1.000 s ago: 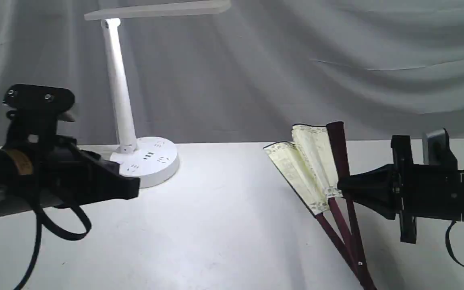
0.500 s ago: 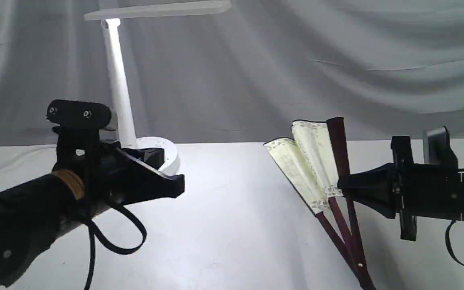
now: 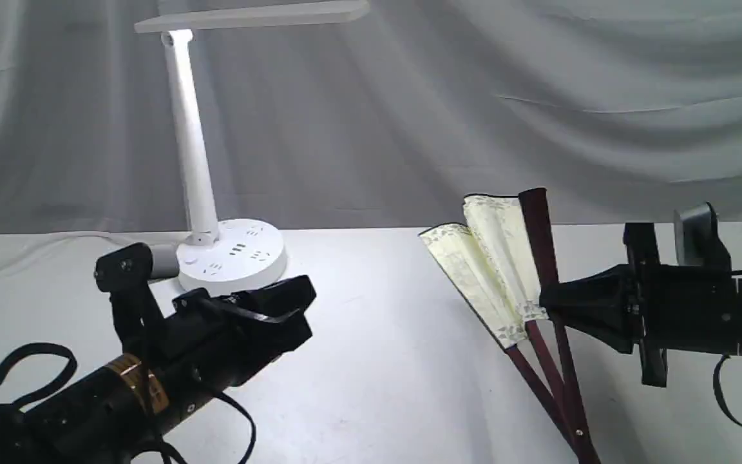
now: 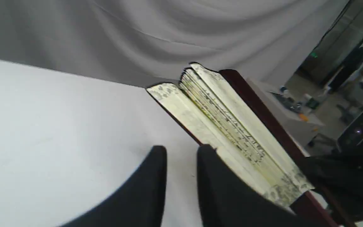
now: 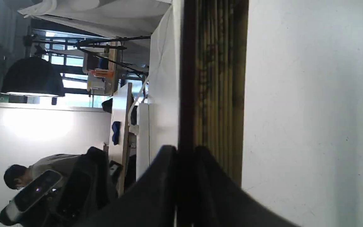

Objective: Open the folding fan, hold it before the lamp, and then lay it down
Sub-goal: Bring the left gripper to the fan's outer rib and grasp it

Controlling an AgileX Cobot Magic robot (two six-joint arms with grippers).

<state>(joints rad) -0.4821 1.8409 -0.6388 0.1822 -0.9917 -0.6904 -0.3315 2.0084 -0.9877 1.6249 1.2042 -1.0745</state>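
The folding fan (image 3: pixel 493 264) stands nearly upright at the right, only partly spread, its cream pleats bunched between dark maroon ribs. My right gripper (image 3: pixel 548 303) is shut on the outer rib just below the leaf; in the right wrist view the right gripper (image 5: pixel 186 149) pinches that dark rib of the fan (image 5: pixel 216 78). My left gripper (image 3: pixel 294 306) hovers well above the table's middle, open and empty, pointing at the fan. In the left wrist view the left gripper (image 4: pixel 181 151) is short of the fan (image 4: pixel 225 116). The white lamp (image 3: pixel 232 258) stands at the back left.
The lamp's bar head (image 3: pixel 252 14) reaches over the table (image 3: pixel 377 361) from its tall stem (image 3: pixel 189 135). A grey cloth backdrop (image 3: pixel 538 96) hangs behind. The fan's ribs run down to the table's front right.
My left arm has swung down and rightward from the far left, past the lamp base, towards the fan. The right gripper and fan have barely shifted.
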